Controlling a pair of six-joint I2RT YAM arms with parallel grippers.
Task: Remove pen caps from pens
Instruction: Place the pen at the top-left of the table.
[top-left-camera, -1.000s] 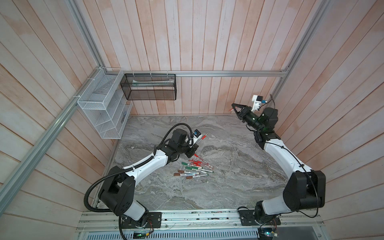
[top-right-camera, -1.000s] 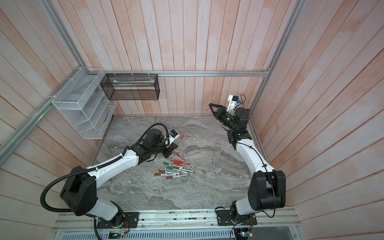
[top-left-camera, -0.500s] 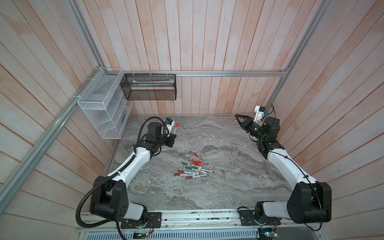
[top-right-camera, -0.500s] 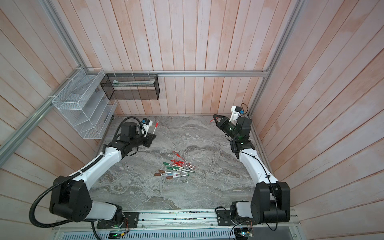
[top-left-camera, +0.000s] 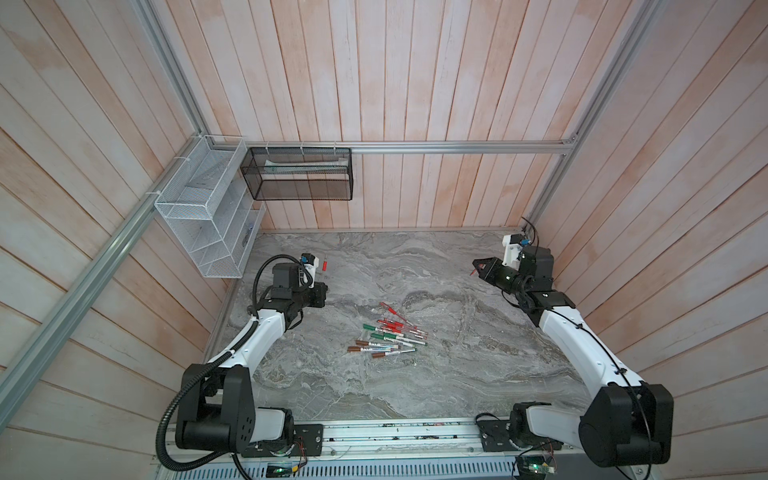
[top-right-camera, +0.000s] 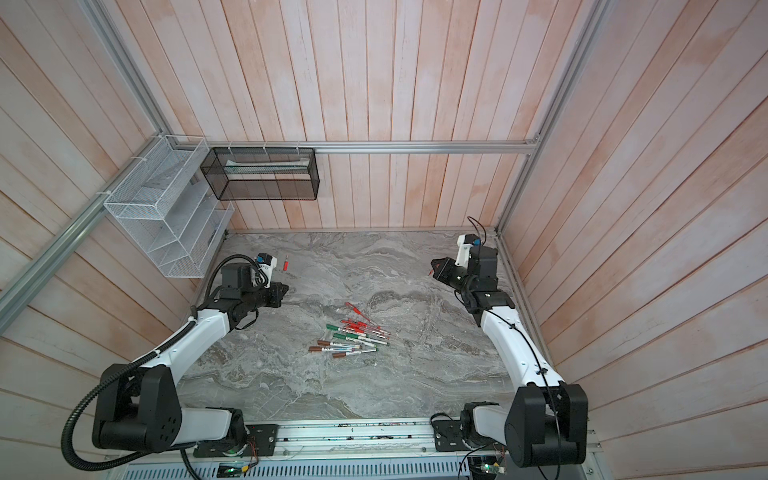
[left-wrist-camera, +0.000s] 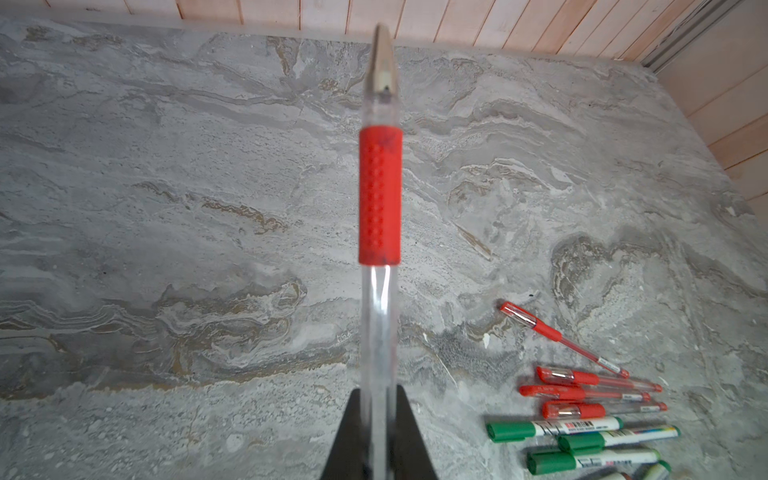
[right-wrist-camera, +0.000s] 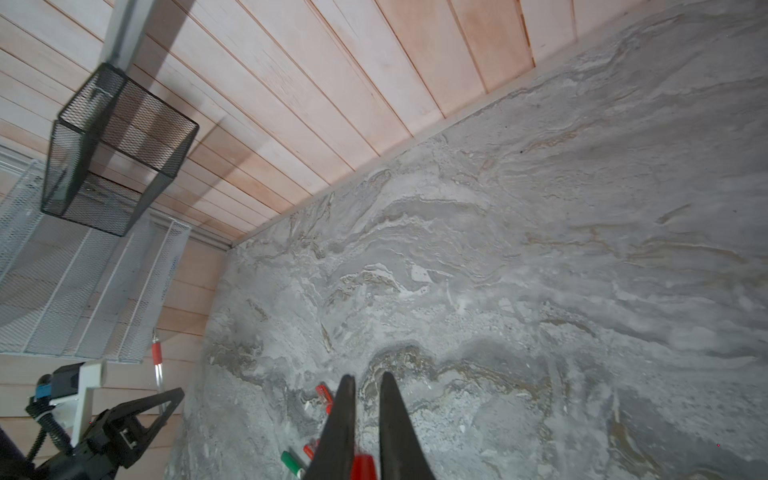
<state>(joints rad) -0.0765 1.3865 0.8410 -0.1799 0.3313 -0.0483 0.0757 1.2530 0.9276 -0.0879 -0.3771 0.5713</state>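
Note:
My left gripper (left-wrist-camera: 379, 392) is shut on the clear barrel of a pen (left-wrist-camera: 380, 199) with a red grip. Its metal tip is bare. Both top views show this pen (top-left-camera: 324, 264) (top-right-camera: 285, 264) held above the table's far left. My right gripper (right-wrist-camera: 366, 380) is shut on a red pen cap (right-wrist-camera: 363, 465), which sits deep between the fingers. That gripper (top-left-camera: 476, 266) hangs at the far right, well apart from the left one (top-left-camera: 324, 286). The other pens (top-left-camera: 388, 336) (left-wrist-camera: 582, 399) lie in a pile at the table's middle, with red, green and brown caps on.
A white wire basket (top-left-camera: 203, 216) hangs on the left wall beside my left arm. A black mesh basket (top-left-camera: 297, 172) hangs on the back wall. Wooden walls close the table at the back and both sides. A metal rail (top-left-camera: 374, 432) runs along the front edge.
My left arm has swung from above the pile to the far left with the pen. My right gripper has dropped lower and moved toward the front edge with the cap.

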